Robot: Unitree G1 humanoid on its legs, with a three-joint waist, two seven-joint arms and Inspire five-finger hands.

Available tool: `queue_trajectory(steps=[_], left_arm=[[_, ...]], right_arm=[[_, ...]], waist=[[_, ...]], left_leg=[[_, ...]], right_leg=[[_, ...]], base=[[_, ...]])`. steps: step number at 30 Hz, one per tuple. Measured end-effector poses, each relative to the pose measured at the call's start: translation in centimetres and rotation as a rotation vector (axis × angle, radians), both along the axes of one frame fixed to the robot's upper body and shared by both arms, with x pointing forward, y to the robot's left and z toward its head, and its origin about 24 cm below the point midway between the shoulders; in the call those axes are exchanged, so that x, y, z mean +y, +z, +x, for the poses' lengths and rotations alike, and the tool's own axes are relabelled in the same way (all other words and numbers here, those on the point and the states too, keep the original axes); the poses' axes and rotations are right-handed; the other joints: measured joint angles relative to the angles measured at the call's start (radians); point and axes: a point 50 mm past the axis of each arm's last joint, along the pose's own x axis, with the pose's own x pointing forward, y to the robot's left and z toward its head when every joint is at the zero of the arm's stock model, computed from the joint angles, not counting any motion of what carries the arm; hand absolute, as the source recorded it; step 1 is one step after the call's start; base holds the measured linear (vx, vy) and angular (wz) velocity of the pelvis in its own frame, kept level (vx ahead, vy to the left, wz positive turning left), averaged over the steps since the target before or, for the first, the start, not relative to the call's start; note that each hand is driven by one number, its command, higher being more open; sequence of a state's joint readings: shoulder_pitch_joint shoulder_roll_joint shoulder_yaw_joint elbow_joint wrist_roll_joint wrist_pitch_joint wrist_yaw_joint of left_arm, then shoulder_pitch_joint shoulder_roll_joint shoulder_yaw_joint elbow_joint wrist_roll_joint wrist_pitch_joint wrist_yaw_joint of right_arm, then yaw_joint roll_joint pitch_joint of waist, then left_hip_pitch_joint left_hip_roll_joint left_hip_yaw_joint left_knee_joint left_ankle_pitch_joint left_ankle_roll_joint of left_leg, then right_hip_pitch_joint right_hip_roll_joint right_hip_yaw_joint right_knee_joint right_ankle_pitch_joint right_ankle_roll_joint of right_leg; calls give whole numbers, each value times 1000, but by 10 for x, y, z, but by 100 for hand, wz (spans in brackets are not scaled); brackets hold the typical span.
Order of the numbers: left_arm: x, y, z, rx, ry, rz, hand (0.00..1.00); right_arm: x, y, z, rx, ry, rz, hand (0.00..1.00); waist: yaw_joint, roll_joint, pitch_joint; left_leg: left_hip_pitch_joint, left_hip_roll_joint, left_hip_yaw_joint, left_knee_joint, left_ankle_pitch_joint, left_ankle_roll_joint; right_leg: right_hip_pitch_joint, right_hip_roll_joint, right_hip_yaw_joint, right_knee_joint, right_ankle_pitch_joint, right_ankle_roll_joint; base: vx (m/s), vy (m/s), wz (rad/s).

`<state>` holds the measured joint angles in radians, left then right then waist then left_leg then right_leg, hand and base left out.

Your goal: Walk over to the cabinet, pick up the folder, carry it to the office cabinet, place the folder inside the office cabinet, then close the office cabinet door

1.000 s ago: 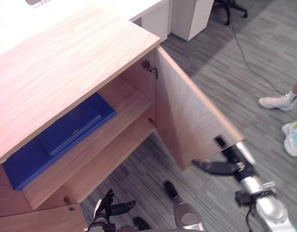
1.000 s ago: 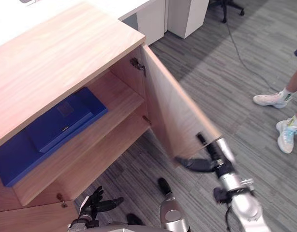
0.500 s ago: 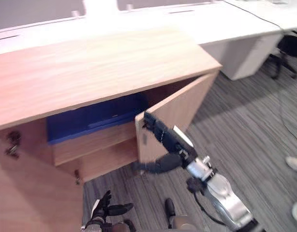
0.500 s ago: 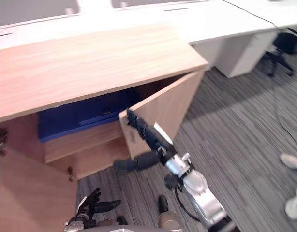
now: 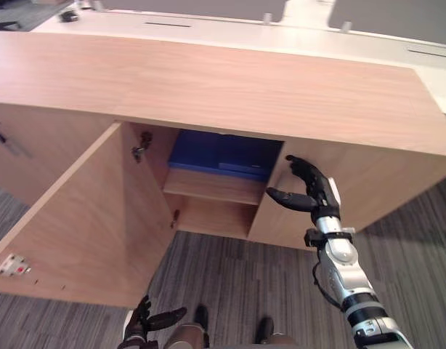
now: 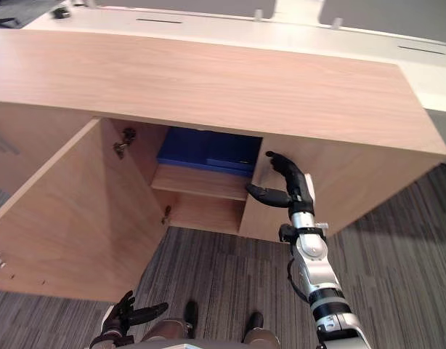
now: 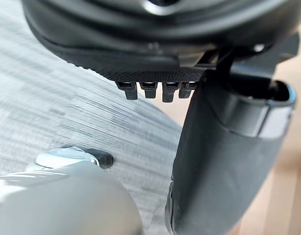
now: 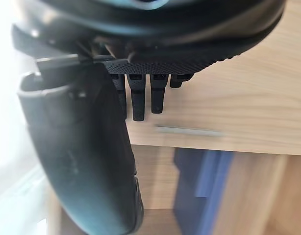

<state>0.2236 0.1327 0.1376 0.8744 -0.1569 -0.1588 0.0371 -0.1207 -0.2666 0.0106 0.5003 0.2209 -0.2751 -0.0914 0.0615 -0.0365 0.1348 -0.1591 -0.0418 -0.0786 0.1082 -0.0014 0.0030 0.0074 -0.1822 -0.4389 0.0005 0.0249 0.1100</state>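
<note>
I find the folder [image 5: 223, 154] lying on the upper shelf [image 5: 216, 187] inside the office cabinet [image 5: 208, 80]; I judge placement done. My right hand [image 5: 306, 190], fingers straight and empty, presses the right door [image 5: 368, 196] at its free edge; that door is now shut. My left hand [image 5: 154, 320] hangs low, fingers relaxed. The left door [image 5: 78, 218] stands wide.

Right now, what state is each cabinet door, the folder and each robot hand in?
Left door: swung wide open.
Right door: shut.
Folder: lying flat on the upper shelf inside the cabinet.
Right robot hand: open, fingers against the right door near its free edge.
Left robot hand: open, hanging low, holding nothing.
</note>
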Motion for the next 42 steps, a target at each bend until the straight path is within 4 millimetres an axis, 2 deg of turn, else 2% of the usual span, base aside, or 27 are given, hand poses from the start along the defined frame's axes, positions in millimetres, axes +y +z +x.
queue_trajectory(steps=[3,6,8,9,12,15,16,18,20,26,30,33,38,40,42], left_arm=[[13,2,-23,-1,152,-9,100],[29,9,-29,-40,253,13,100],[40,21,-18,-127,295,39,100],[49,34,-4,-215,304,64,100],[65,60,20,-375,305,121,100],[82,101,55,-574,268,212,100],[84,108,60,-608,258,226,100],[86,135,80,-733,210,262,100],[86,144,87,-780,222,267,100],[87,151,84,-796,217,290,100],[85,149,69,-767,191,303,100],[71,142,51,-734,156,286,100],[47,127,33,-673,89,239,100],[36,119,27,-636,64,207,100],[23,111,22,-592,12,179,100]], right_arm=[[-6,-9,-19,-14,-99,47,100],[-15,-12,-28,-12,-136,33,100],[-22,-14,-32,-10,-174,25,100],[-26,-14,-35,-7,-197,19,100],[-31,-16,-37,2,-225,17,100],[-34,-18,-37,15,-236,10,100],[-34,-18,-36,15,-236,9,100],[-35,-17,-35,15,-235,2,100],[-35,-17,-35,16,-231,-6,100],[-35,-17,-36,19,-224,-19,100],[-33,-18,-35,22,-211,-28,100],[-32,-19,-35,25,-212,-25,100],[-30,-21,-37,29,-224,-43,100],[-28,-30,-40,87,-228,-37,100],[-23,-59,-54,262,-243,-2,100]], waist=[[2,0,0],[4,-1,0],[5,-1,0],[7,0,1],[11,1,1],[19,2,2],[20,2,2],[20,2,2],[19,1,3],[9,-21,15],[8,-24,15],[10,-25,14],[11,-23,12],[12,-22,12],[14,-20,13]], left_leg=[[19,-13,-53,-55,40,-10],[45,-16,-87,-127,85,-7],[58,-13,-118,-177,120,-11],[61,-11,-136,-201,137,-15],[55,-11,-160,-201,138,-14],[43,-3,-165,-202,139,-15],[41,-2,-165,-202,139,-15],[37,1,-165,-202,139,-15],[37,3,-162,-202,139,-15],[42,7,-144,-202,139,-15],[51,19,-86,-202,139,-15],[63,20,-46,-202,138,-14],[69,25,15,-202,138,-14],[71,26,37,-202,138,-14],[69,25,57,-202,138,-14]], right_leg=[[22,-8,-58,5,-19,7],[28,-11,-95,12,-30,5],[28,-10,-125,17,-36,4],[28,-8,-147,19,-40,0],[33,-5,-168,20,-43,-3],[30,7,-171,17,-48,-12],[28,8,-171,18,-49,-12],[23,12,-168,17,-49,-14],[23,13,-163,17,-50,-14],[20,23,-114,17,-52,-18],[15,25,-60,17,-52,-18],[12,24,-11,17,-52,-18],[7,26,54,17,-52,-18],[6,26,73,17,-52,-18],[1,25,94,18,-52,-18]], base=[[60,-16,55],[43,-14,37],[-6,-22,42],[-55,-11,40],[-68,2,27],[-99,2,8],[-49,3,3],[-47,6,2],[0,0,0],[6,1,0],[14,14,-14],[11,26,-14],[-9,33,-3],[-10,33,-4],[4,24,1]])
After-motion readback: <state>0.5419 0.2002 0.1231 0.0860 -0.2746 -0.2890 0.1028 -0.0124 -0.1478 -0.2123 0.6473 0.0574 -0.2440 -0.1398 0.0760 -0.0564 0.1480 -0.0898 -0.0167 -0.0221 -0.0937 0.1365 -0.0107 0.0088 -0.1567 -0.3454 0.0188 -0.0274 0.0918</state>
